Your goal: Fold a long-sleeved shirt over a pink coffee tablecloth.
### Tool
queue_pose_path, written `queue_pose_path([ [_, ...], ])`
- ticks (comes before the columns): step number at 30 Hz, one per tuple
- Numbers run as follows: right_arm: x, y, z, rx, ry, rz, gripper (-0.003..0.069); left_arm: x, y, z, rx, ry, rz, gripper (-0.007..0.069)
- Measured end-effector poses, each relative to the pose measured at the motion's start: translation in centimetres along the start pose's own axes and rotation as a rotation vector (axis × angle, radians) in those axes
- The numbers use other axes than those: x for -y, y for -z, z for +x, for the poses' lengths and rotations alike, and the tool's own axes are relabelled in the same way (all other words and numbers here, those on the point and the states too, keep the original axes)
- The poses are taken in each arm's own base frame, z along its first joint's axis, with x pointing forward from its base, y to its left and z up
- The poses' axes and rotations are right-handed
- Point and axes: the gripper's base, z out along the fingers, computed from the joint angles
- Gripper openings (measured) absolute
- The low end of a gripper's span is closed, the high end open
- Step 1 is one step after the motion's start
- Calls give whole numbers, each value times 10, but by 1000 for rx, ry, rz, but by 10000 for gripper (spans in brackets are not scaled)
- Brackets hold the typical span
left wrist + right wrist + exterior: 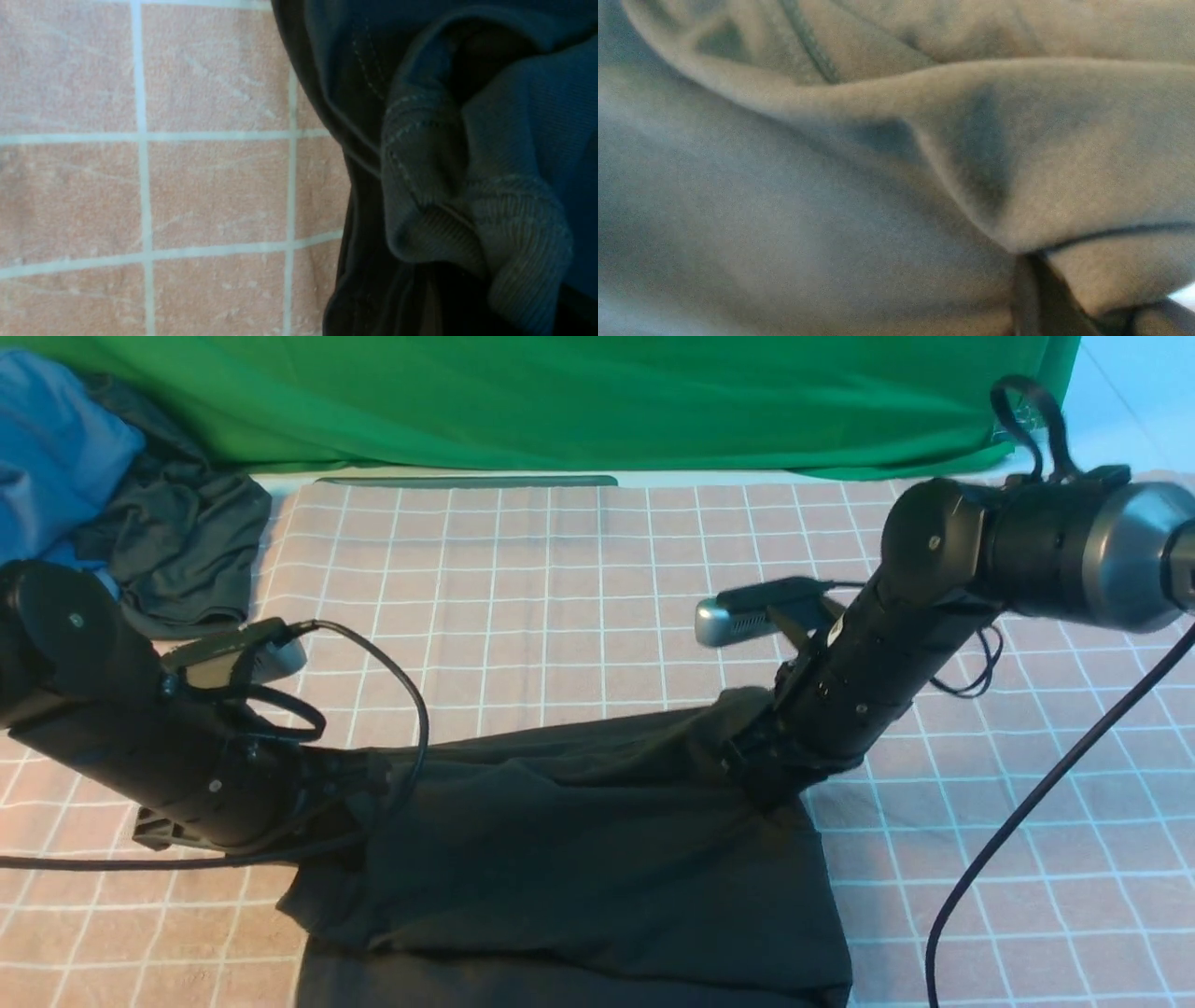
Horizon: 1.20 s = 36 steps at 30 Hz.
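The black long-sleeved shirt [579, 859] lies at the near middle of the pink coffee tablecloth [560, 616]. Its far edge is lifted and stretched between my two grippers. My left gripper [359, 784] holds the edge's left end and my right gripper [756, 779] its right end, and the fingers of both are buried in the cloth. In the left wrist view a bunched ribbed cuff of the shirt [467, 200] hangs beside the gridded tablecloth [210, 186]. Folds of the shirt [784, 210] fill the right wrist view. The logo is hidden.
A bright green cloth [560, 401] runs along the back. A blue garment [56, 457] and a smaller dark grey garment [187, 551] are bunched at the far left. A black cable [1027, 803] hangs from the right arm, and another [415, 700] loops by the left wrist.
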Motion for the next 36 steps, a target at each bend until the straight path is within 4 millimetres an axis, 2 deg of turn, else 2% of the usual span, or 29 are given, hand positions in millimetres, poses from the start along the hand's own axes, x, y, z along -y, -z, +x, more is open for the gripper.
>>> queue_pose_path([
  [5, 17, 20, -14, 34, -32, 1, 113, 8, 7, -11, 54, 34, 48, 66],
  [10, 27, 39, -27, 79, -45, 5, 113, 15, 18, -31, 138, 35, 72, 66],
  [12, 30, 46, -33, 107, -49, 9, 113, 18, 21, -44, 166, 33, 80, 66],
  [18, 35, 56, -42, 161, -15, 65, 113, 24, 15, -80, 194, 63, 108, 66],
  [21, 39, 62, -46, 177, -16, 123, 113, 26, 10, -91, 190, 87, 123, 66],
  [29, 62, 71, -43, 135, -56, 181, 113, 44, -20, -92, 116, 48, 127, 66],
  [36, 73, 61, -42, 105, -92, 182, 113, 45, -26, -95, 146, 39, 114, 66],
])
